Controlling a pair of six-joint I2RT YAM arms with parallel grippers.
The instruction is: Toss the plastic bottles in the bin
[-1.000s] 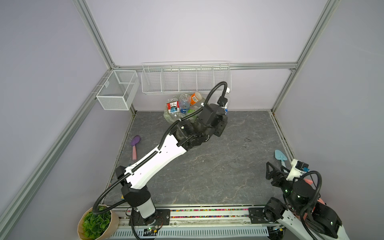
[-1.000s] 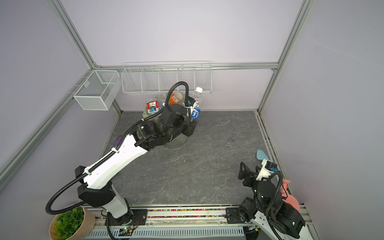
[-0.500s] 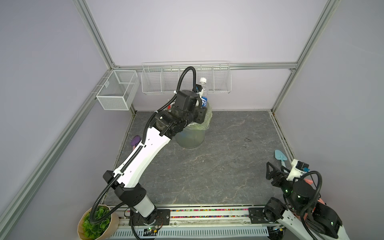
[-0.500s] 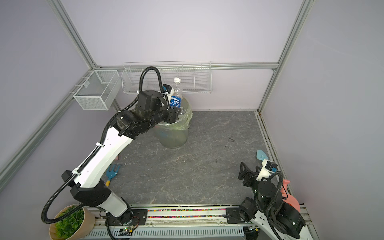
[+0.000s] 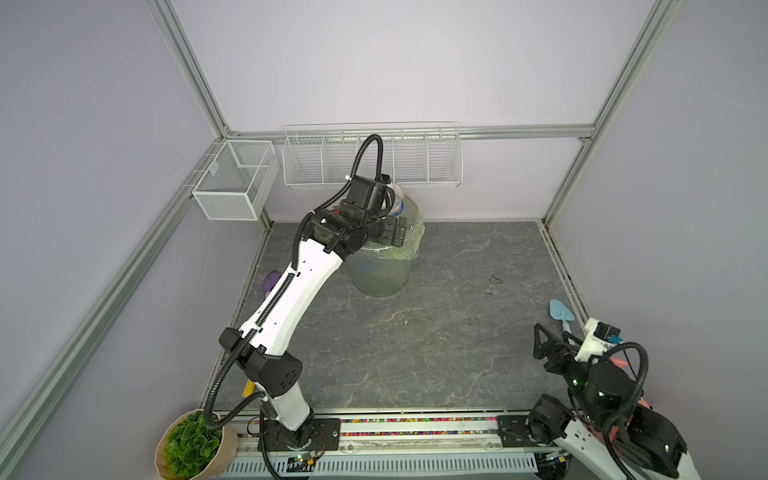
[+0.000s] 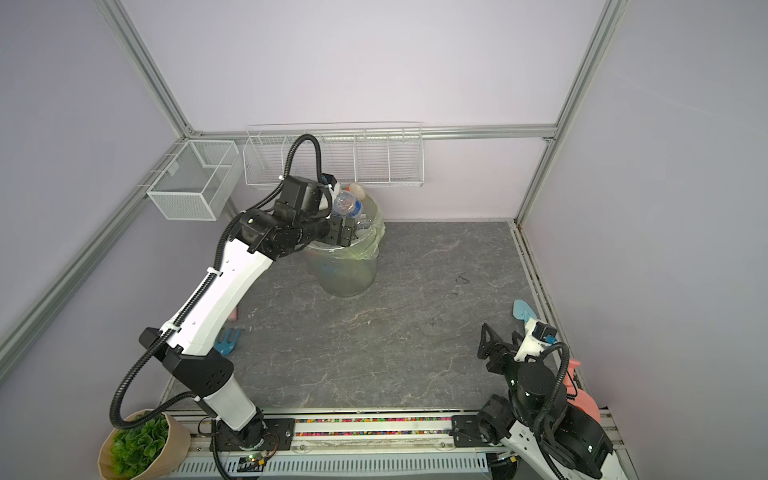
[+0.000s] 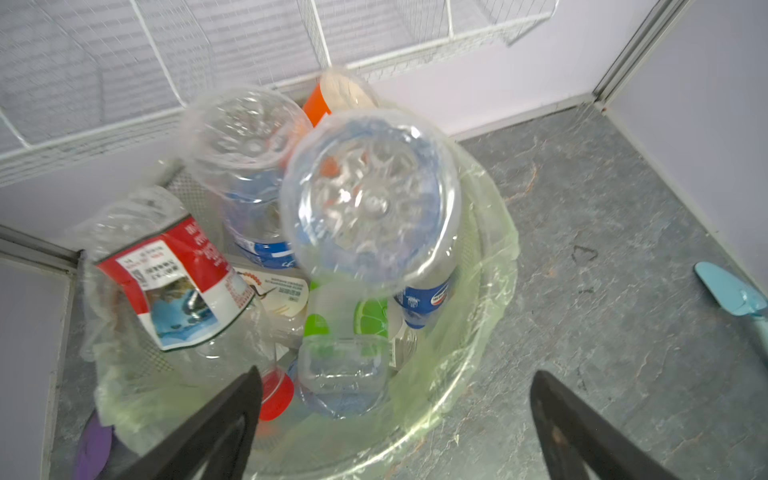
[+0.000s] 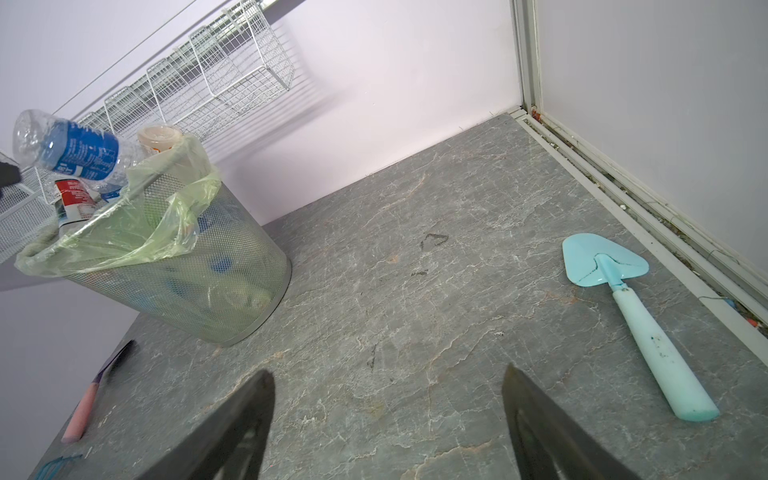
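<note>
Bin [image 8: 187, 266]: round mesh, green liner, 12 o'clock
Bottle [image 8: 70, 149]: clear, blue label, ungripped over rim
Left gripper [image 7: 397, 374]: we see jaws apart, empty
Right gripper [image 8: 387, 372]: likewise, 4 o'clock

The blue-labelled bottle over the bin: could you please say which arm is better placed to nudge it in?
Left, probably: the left gripper is open right at the bin and bottle; the right gripper hangs open over floor near the trowel.

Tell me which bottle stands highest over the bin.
The blue-labelled bottle, tilted base-up above the bin; the orange-labelled bottle and red-labelled bottle sit lower.
</note>
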